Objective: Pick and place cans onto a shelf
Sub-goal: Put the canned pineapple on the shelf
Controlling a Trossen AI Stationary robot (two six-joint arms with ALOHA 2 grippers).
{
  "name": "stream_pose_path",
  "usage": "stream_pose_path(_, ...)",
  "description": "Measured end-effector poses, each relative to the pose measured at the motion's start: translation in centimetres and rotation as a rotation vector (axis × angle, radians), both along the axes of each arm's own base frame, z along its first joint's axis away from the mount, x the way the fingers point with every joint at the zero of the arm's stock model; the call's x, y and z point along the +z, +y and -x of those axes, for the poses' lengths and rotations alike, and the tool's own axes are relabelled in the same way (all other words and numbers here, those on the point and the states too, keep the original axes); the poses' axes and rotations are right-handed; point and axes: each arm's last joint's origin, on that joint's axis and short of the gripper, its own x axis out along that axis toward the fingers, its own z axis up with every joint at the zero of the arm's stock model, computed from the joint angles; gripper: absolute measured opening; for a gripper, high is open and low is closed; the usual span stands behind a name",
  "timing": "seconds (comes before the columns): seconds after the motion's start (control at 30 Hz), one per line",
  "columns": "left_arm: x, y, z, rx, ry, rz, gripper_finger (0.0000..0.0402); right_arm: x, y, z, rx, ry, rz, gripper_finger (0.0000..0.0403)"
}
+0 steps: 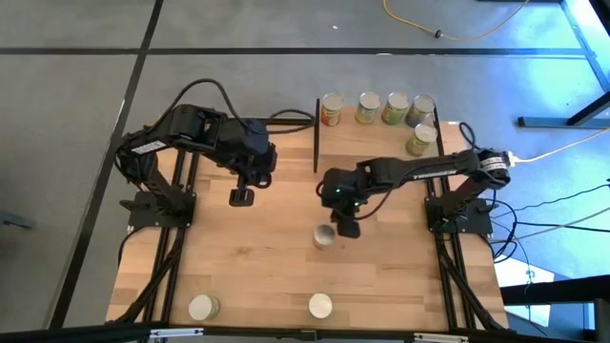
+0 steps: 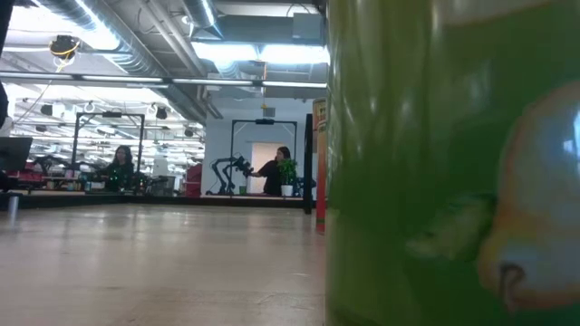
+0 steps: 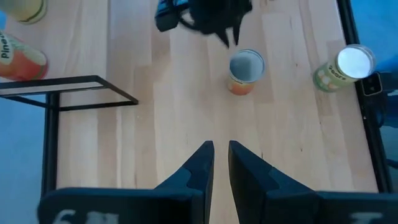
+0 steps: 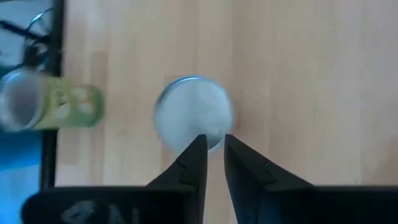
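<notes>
Five cans stand on the shelf (image 1: 381, 133) at the table's far right, beside its black upright panel (image 1: 315, 133). One can with an orange label (image 1: 325, 236) stands upright mid-table; it also shows in the left wrist view (image 3: 245, 71). Two more cans (image 1: 203, 307) (image 1: 320, 306) stand at the near edge. My right gripper (image 1: 345, 229) is slightly open, its tips over the near rim of the mid-table can's pale top (image 4: 193, 112). My left gripper (image 1: 241, 197) is slightly open and empty, above bare wood left of the shelf. My right gripper points down with its slightly open fingertips (image 4: 198, 146) over the rim of the mid-table can's top. I cannot tell whether they touch it. The can stands upright on the table.
A green-labelled can (image 2: 435, 163) stands right before the low camera and fills that view's right half. The shelf's black frame (image 3: 68, 93) shows ahead of my left gripper. Bare wood lies between the mid-table can and the near-edge cans. People sit in the room behind.
</notes>
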Motion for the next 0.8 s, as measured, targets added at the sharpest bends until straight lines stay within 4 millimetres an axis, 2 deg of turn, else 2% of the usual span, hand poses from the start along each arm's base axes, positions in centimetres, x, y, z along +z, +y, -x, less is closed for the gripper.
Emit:
stream_pose_path(0.33,0.0,0.0,0.0,0.004,0.000,0.001,0.0041,-3.4,0.2,-1.8,-0.060,0.099,-0.013,0.0058)
stream_pose_path(0.8,0.0,0.0,0.0,0.005,0.000,0.001,0.0041,-4.3,0.2,-2.3,-0.063,0.110,0.004,0.0058)
